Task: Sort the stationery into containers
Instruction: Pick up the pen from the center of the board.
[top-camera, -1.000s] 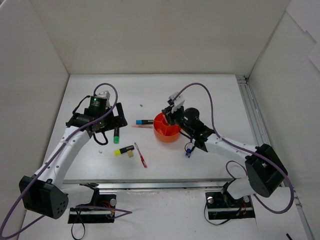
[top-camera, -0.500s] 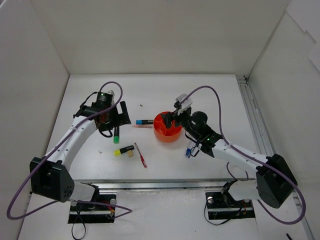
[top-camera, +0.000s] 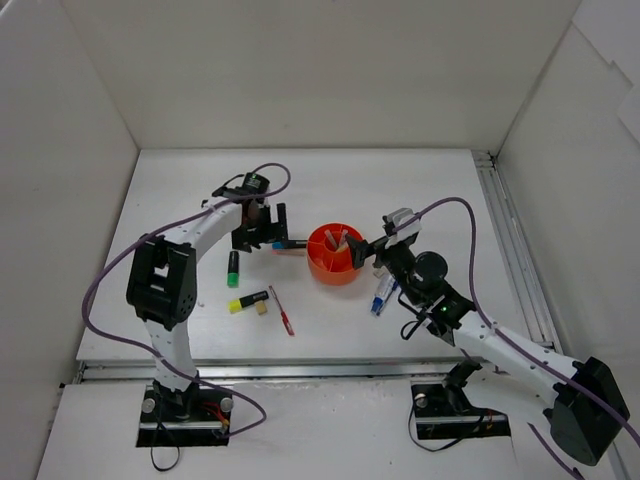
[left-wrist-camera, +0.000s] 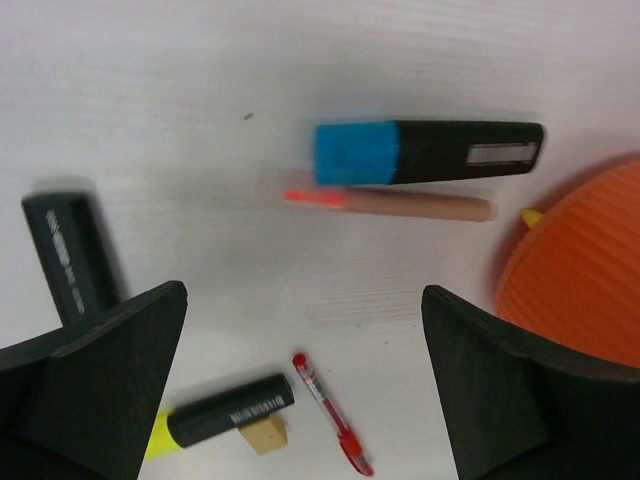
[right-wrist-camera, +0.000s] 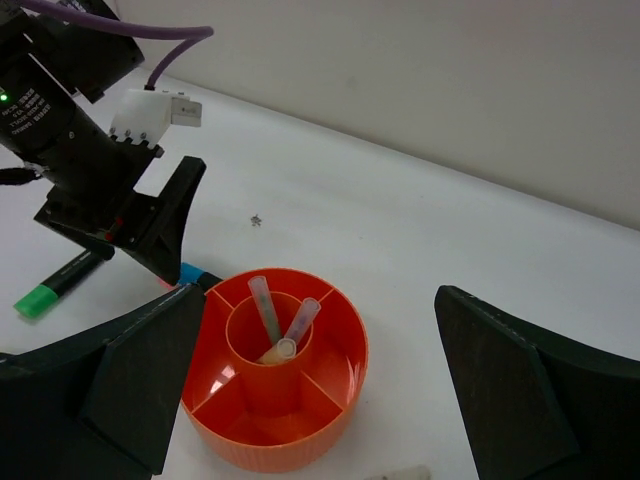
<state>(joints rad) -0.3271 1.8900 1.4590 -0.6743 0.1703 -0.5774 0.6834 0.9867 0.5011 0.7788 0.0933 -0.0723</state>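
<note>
The orange tub (top-camera: 334, 256) (right-wrist-camera: 300, 440) holds three thin pens (right-wrist-camera: 278, 318) upright in its centre ring. My right gripper (top-camera: 366, 251) (right-wrist-camera: 320, 298) hangs open just right of and above it, holding nothing. My left gripper (top-camera: 262, 231) (left-wrist-camera: 303, 298) is open above the table, left of the tub. Just beyond its fingers lie a blue-capped highlighter (left-wrist-camera: 430, 152) (top-camera: 290, 243) and a pink pen (left-wrist-camera: 390, 203). Nearer are a green-capped highlighter (top-camera: 232, 268), a yellow-capped highlighter (left-wrist-camera: 220, 412) (top-camera: 248, 300), a tan eraser (left-wrist-camera: 265, 435) and a red pen (left-wrist-camera: 330, 412) (top-camera: 282, 310).
A blue-white marker (top-camera: 383, 293) lies on the table right of the tub, under my right arm. White walls enclose the table on the left, back and right. A small dark speck (right-wrist-camera: 257, 219) sits behind the tub.
My right gripper opened and drew back to the right of the tub, leaving a pen in the centre ring. My left arm swung right, over the blue-capped highlighter and pink pen.
</note>
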